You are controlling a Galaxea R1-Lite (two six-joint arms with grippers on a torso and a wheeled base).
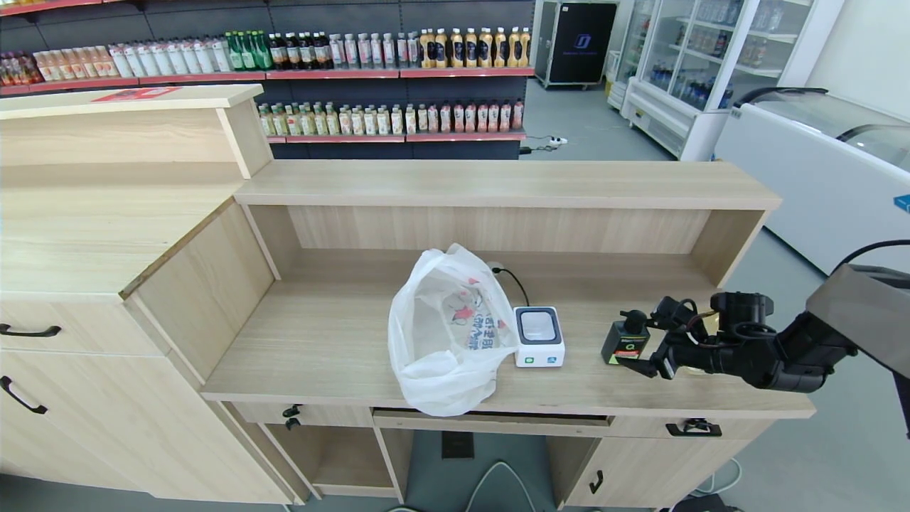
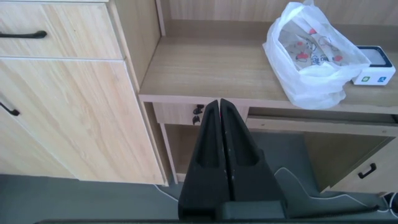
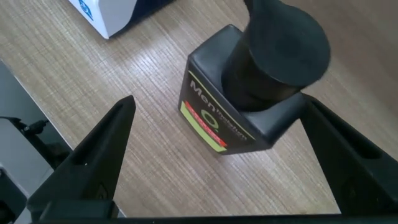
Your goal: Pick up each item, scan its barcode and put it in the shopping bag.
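Note:
A black pump bottle (image 1: 625,340) with a green and red label stands on the wooden counter (image 1: 334,348), right of the white barcode scanner (image 1: 539,336). My right gripper (image 1: 643,341) is open, with one finger on either side of the bottle. In the right wrist view the bottle (image 3: 249,93) sits between the fingers (image 3: 93,168) of the gripper (image 3: 217,106) without being pinched. The white plastic shopping bag (image 1: 448,334) stands open left of the scanner. My left gripper (image 2: 219,106) is shut on nothing, low in front of the counter, left of the bag (image 2: 314,53).
A cable (image 1: 515,281) runs from the scanner to the counter's back wall (image 1: 498,227). A raised shelf (image 1: 498,183) overhangs the rear. Drawers and a cabinet (image 2: 68,93) stand to the left. Bare counter lies left of the bag.

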